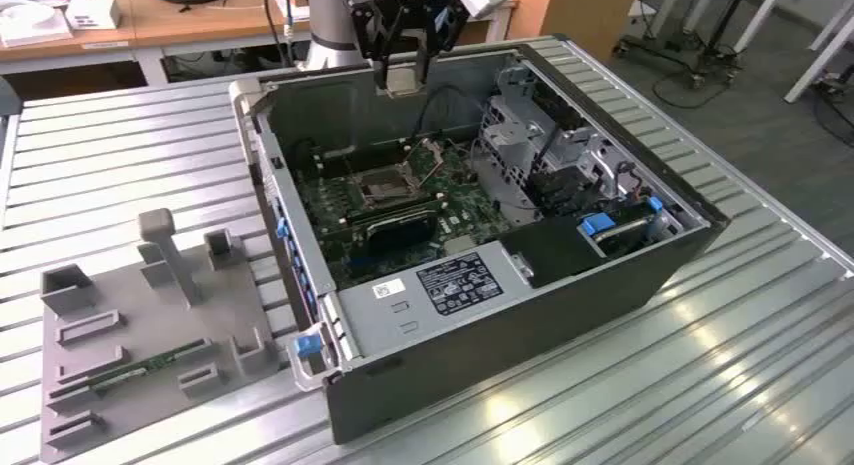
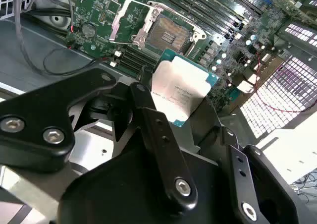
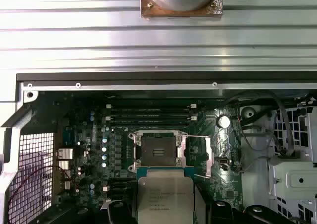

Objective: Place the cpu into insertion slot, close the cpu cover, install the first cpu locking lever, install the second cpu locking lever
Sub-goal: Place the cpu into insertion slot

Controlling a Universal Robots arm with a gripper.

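Observation:
My gripper (image 1: 400,73) hangs over the back wall of the open computer case (image 1: 534,285), shut on the cpu (image 1: 399,81). In both wrist views the cpu (image 2: 181,85) (image 3: 165,194) is a silvery-tan square chip on a green edge, pinched between the two black fingers (image 2: 148,120). It is held in the air, apart from the board. Below it lies the insertion slot (image 2: 169,34) (image 3: 157,148) (image 1: 387,189), a dark square socket with nothing in it. The cpu cover (image 2: 117,23) (image 3: 185,149) stands swung up beside the socket.
The green motherboard (image 1: 447,180) carries long memory slots (image 3: 148,119) beside the socket. A drive cage (image 1: 534,145) and cables (image 2: 44,60) crowd one side of the case. On the exterior view's left, a grey fixture plate (image 1: 134,315) holds a memory stick (image 1: 147,367).

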